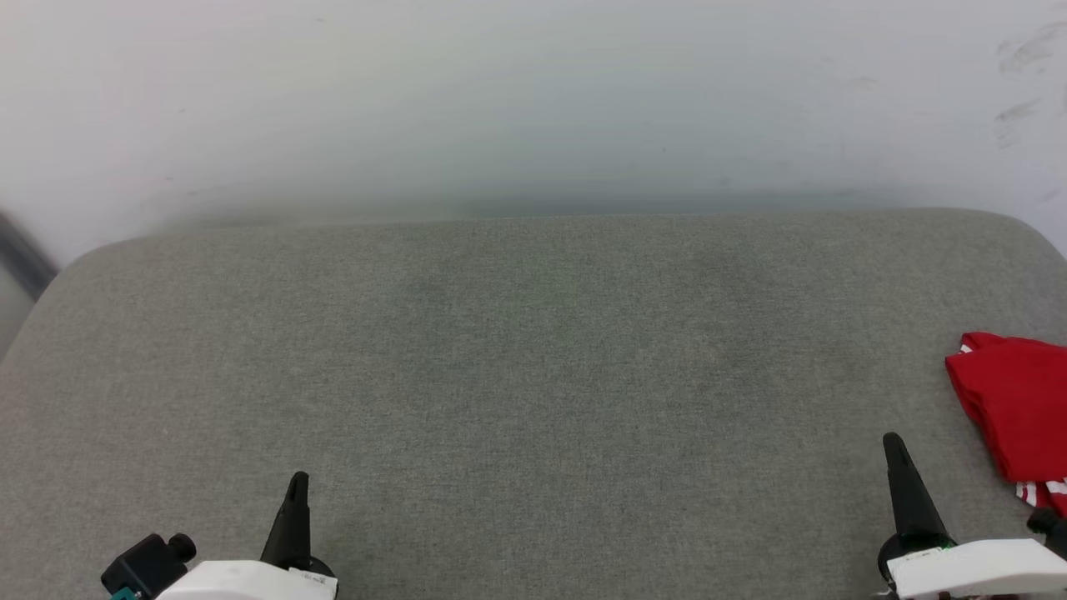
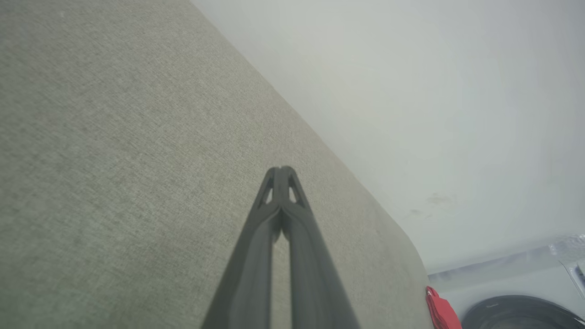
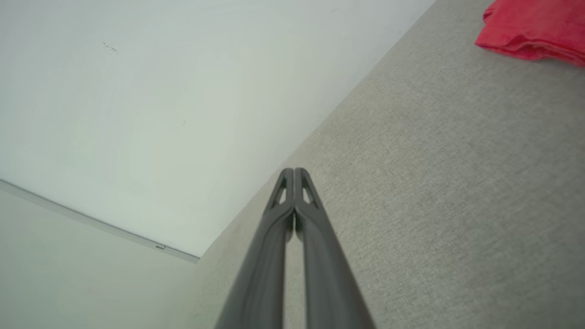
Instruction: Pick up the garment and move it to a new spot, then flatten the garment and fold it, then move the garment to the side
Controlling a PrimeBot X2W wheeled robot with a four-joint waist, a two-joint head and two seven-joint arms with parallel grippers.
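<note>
The garment [image 1: 1017, 412] is a red folded bundle with a bit of red-and-white striped trim, lying at the right edge of the grey padded surface [image 1: 517, 375]. The right wrist view catches the garment [image 3: 534, 27] at its top right corner, and the left wrist view has a red sliver of the garment [image 2: 438, 313] at the bottom right. My right gripper [image 1: 894, 442] stands shut and empty just left of the bundle, apart from it. My left gripper [image 1: 298, 482] is shut and empty at the lower left, far from the garment. In the wrist views both the left gripper [image 2: 281, 170] and the right gripper [image 3: 294, 171] have fingertips pressed together.
A pale wall [image 1: 533, 100] rises behind the surface's far edge. The surface's corners are rounded at the far left and far right. A dark round object [image 2: 521, 313] sits on the floor beyond the surface's end.
</note>
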